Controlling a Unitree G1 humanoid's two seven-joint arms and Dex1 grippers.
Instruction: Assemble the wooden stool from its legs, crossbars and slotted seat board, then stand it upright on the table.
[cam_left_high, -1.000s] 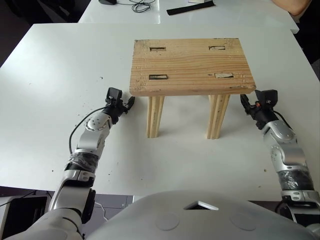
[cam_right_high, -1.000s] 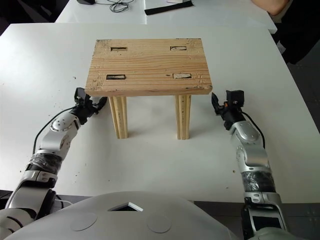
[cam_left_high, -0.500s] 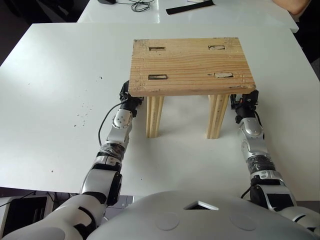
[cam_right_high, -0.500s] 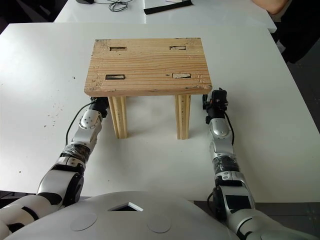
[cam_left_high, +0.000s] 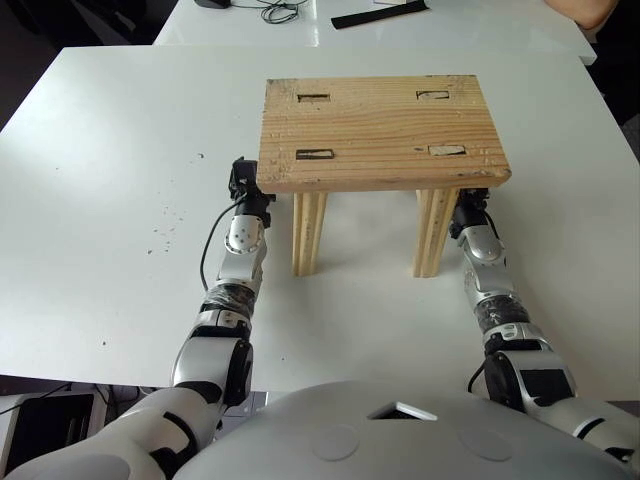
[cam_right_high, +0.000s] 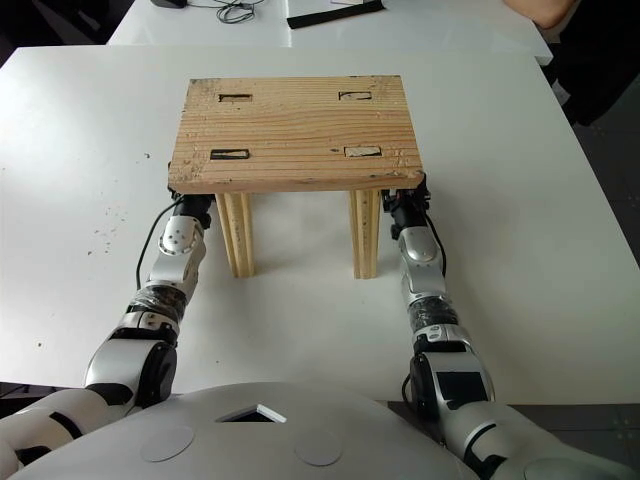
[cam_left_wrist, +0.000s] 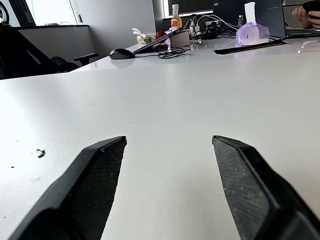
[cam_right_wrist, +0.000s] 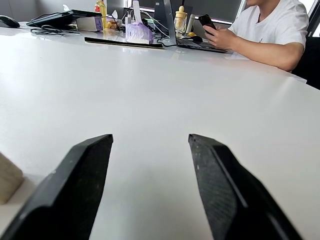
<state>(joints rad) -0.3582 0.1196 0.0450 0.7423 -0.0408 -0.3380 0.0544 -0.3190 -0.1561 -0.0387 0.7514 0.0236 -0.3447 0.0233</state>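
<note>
The wooden stool (cam_left_high: 380, 130) stands upright on the white table (cam_left_high: 120, 120), its slotted seat board on top and two front legs (cam_left_high: 308, 232) facing me. My left gripper (cam_left_high: 243, 182) sits low on the table just off the seat's left edge, open, with bare tabletop between its fingers (cam_left_wrist: 95, 170). Under the seat's right edge, beside the right front leg, my right gripper (cam_left_high: 470, 207) is also open and holds nothing. A corner of that leg (cam_right_wrist: 7, 184) shows next to its fingers (cam_right_wrist: 220, 190).
Small wood crumbs (cam_left_high: 165, 225) dot the table left of the left arm. A second white table at the back carries a black strip (cam_left_high: 380, 15), cables (cam_left_high: 283, 12) and a mouse (cam_left_high: 214, 4). Wide bare tabletop lies on both sides of the stool.
Both arms have swung inward from wide of the stool to close beside its front legs, near the seat's side edges. The stool has stayed put.
</note>
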